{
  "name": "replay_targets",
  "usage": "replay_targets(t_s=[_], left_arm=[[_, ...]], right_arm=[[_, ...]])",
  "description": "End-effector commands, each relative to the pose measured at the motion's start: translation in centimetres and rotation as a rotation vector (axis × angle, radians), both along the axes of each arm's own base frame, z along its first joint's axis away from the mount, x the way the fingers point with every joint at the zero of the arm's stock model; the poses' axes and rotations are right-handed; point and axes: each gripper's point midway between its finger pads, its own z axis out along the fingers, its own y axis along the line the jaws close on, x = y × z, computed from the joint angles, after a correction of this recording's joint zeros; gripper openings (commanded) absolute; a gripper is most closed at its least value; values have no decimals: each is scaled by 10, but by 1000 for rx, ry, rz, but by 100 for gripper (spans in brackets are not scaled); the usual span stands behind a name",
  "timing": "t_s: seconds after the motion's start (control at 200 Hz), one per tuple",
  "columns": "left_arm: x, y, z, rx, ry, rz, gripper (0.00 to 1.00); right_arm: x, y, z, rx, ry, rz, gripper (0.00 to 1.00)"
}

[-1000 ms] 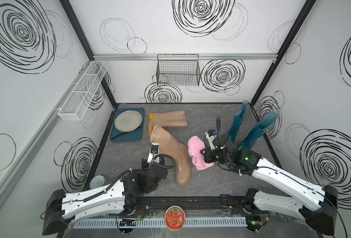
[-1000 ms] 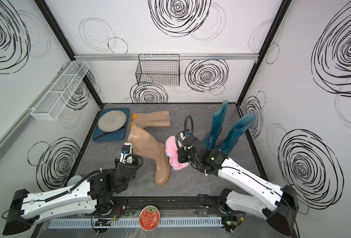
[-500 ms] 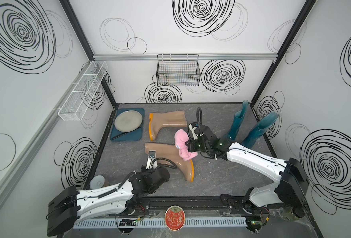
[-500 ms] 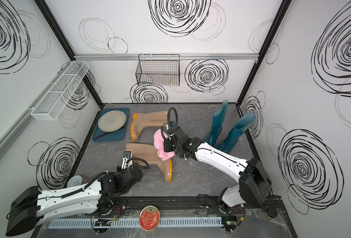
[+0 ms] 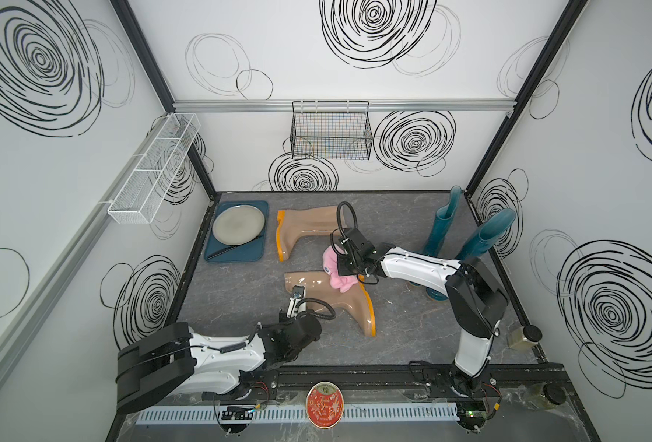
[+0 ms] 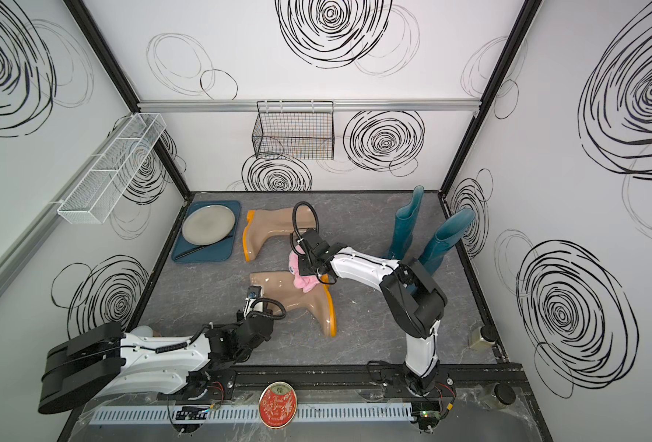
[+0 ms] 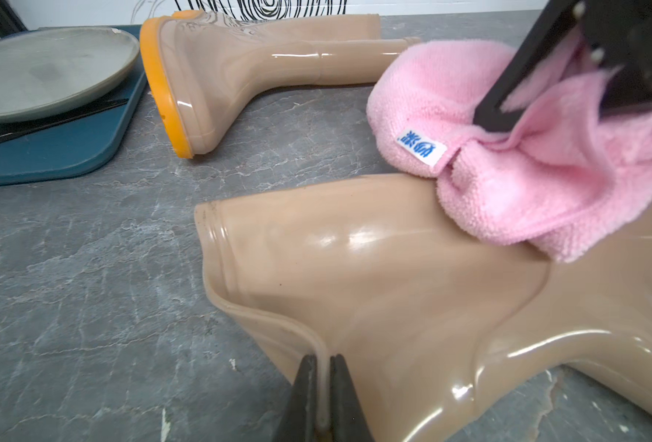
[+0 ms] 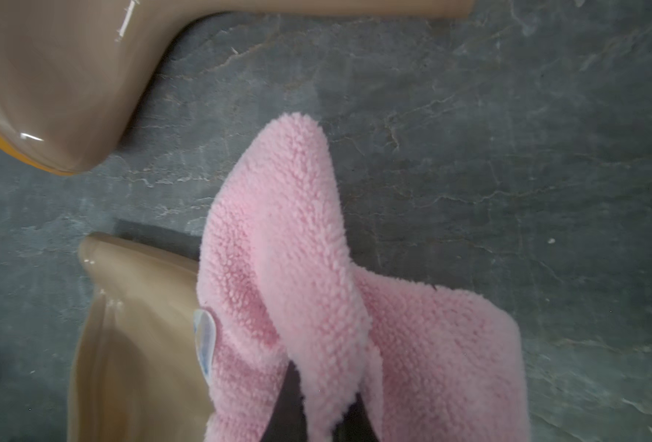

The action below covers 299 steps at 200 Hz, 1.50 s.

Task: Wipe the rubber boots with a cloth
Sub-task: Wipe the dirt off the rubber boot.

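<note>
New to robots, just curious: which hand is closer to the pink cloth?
Right. The right hand grips the pink cloth on the near tan boot; the left hand pinches that boot's rim, apart from the cloth.

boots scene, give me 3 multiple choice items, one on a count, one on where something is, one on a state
1. Teal boots in view: A one; B two; C four.
2. The cloth touches: A the near tan boot; B the plate; C a teal boot.
3. The left jaws are: A open in the air; B shut on the cloth; C shut on the near tan boot's rim.

Answers: 1 B, two stand side by side in both top views. 2 A, the cloth rests on its shaft in the left wrist view. 3 C, they pinch the rim in the left wrist view.
</note>
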Motion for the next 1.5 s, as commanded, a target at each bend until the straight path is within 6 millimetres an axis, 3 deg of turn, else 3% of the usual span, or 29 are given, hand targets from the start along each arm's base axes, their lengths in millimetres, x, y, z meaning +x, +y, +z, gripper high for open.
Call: replay_targets(t_s=[0.0,0.065,0.145,0.275,0.375,0.48,0.595,0.695,0.826,0.911,1.031,1.146,1.236,1.351,1.491], left_arm=[[10,-11,13,-101,-48,-16,0],[12,-8,12,-111,-45,-5,0],[12,-8,10,-135,-44,-15,0],[11,-7,-3,-120,-17,-20,0],[9,-4,-8,-136,-11,-11,0],[6,1,-12,-163,-13,2,0],[3,4,-16,-170,-8,5,0],[1,4,-18,-171,-6,-6,0],[2,6,-17,-157,-13,-10,0],[1,7,-17,-169,-15,-16,0],[1,7,-15,-185,-18,-21,0],[0,10,-14,-207,-25,-17,0],[0,10,-14,-210,-26,-18,0],[0,10,-14,-212,-25,-19,0],[-1,10,-16,-229,-22,-20,0]], right_arm=[[-25,-32,-7,-92,-7,-31,0],[-37,-49,-14,-101,3,-54,0],[-37,-67,-16,-107,-19,-91,0],[-1,-81,-13,-78,-5,-148,0],[25,-97,-31,-117,90,-224,0],[36,-111,-45,-139,86,-271,0],[46,-109,-25,-151,43,-273,0],[34,-85,12,-124,-29,-203,0],[-2,-59,45,-68,-99,-126,0],[-17,-59,38,-29,-102,-118,0],[-20,-79,3,-16,-28,-176,0],[-3,-99,-21,-24,86,-224,0],[14,-114,-28,-69,78,-252,0],[21,-122,-14,-171,25,-248,0],[-2,-94,33,-182,-112,-141,0]])
